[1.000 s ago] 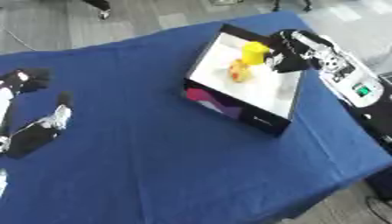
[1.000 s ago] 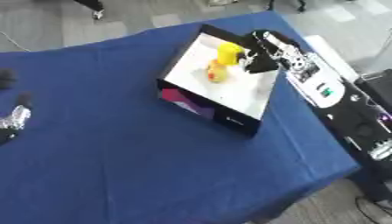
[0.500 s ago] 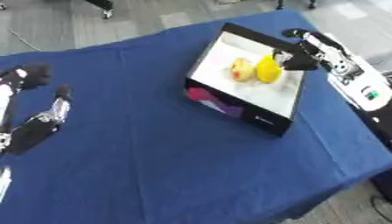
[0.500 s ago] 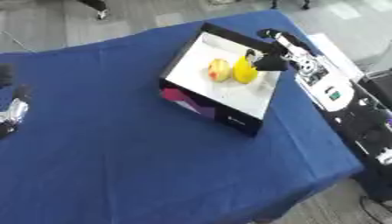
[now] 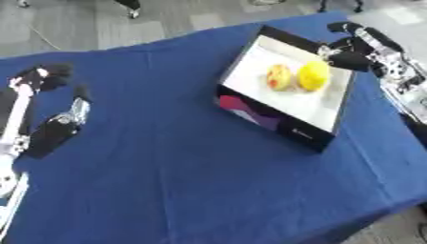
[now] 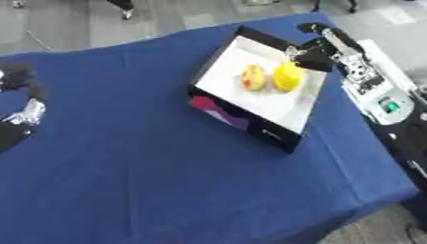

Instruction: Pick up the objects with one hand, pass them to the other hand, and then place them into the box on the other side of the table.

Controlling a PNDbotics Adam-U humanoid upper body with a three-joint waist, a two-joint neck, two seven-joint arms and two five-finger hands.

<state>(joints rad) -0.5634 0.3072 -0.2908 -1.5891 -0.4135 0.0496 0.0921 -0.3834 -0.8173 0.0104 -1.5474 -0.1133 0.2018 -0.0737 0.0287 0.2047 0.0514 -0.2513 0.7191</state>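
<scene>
The box [image 5: 283, 97] sat on the right half of the blue table [image 5: 175, 167], a white-lined tray with dark walls, its long axis running from the far left corner toward the near right. Inside it lay two fruits close to each other: a yellow lemon-like one [image 5: 313, 75] on the right and an orange-and-yellow one [image 5: 279, 77] just to its left. The right hand [image 5: 349, 56] hung at the far right rim of the box, just beside the yellow fruit and apart from it, its fingers relaxed and holding nothing. The yellow fruit therefore lay toward the robot's left and slightly nearer than that hand, already resting on the box floor. The left hand [image 5: 50, 76] stood well away at the table's left edge, fingers slack and empty. No further objects could be seen waiting on the cloth, so the placing looked finished, and the right hand, being the nearer by far, probably only needed to draw back clear of the box wall without brushing the fruit.
</scene>
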